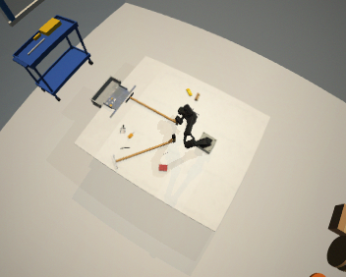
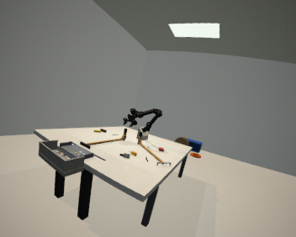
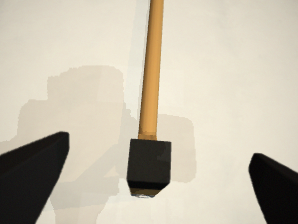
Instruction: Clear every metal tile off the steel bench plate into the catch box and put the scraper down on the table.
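The long scraper [image 1: 152, 109] [image 2: 105, 141] [image 3: 151, 75] lies on the table, its dark blade at the near edge of the steel bench plate [image 1: 122, 95] [image 2: 77, 149]. Several small tiles [image 1: 112, 101] lie on the plate; their exact number is too small to tell. The catch box [image 1: 104, 89] [image 2: 53, 160] is at the plate's far end, beyond the table edge. My gripper [image 1: 178, 120] [image 2: 128, 122] [image 3: 161, 151] is open and empty, above the scraper's black grip block [image 3: 149, 162]. In the wrist view the block lies between the two fingertips, with space on both sides.
A second long-handled tool [image 1: 144, 149] [image 2: 151, 153] with a pale, wide head lies to one side. A red block [image 1: 163, 167] [image 2: 161, 149], an orange item [image 1: 131, 136] [image 2: 134, 153] and a yellow item [image 1: 189, 91] lie about the table. A blue cart [image 1: 64, 69] stands beyond the box.
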`<state>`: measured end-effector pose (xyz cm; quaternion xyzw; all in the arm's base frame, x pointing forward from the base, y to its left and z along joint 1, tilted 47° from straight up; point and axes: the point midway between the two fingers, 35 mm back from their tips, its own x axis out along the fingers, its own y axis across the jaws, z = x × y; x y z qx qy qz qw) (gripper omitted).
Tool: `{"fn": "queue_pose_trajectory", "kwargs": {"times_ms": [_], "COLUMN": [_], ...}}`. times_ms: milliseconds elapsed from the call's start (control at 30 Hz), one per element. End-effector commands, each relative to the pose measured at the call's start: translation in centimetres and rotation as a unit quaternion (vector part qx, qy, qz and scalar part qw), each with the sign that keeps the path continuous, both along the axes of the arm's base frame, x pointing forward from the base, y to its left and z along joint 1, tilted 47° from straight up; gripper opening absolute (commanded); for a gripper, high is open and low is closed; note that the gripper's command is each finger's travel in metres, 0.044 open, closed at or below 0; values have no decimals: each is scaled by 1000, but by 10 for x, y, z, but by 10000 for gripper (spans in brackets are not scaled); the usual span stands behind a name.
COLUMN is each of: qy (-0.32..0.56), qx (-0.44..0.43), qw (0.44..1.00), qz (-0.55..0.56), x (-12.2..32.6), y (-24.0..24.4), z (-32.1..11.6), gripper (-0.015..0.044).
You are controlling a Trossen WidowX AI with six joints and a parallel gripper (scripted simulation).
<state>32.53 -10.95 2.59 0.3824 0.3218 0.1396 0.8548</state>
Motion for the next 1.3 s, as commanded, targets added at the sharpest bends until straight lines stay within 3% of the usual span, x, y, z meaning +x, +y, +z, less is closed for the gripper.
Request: {"fn": "queue_pose_trajectory", "kwargs": {"times_ms": [0, 267, 967, 1267], "qy": [28, 49, 40, 40], "qx": [-4, -10, -16, -17], "qw": [999, 997, 997, 997], "qz": [29, 58, 60, 60], "x": [-4, -8, -23, -21], "y": [19, 35, -7, 4], "z": [-17, -28, 11, 0], "gripper": [440, 440, 440, 440]}}
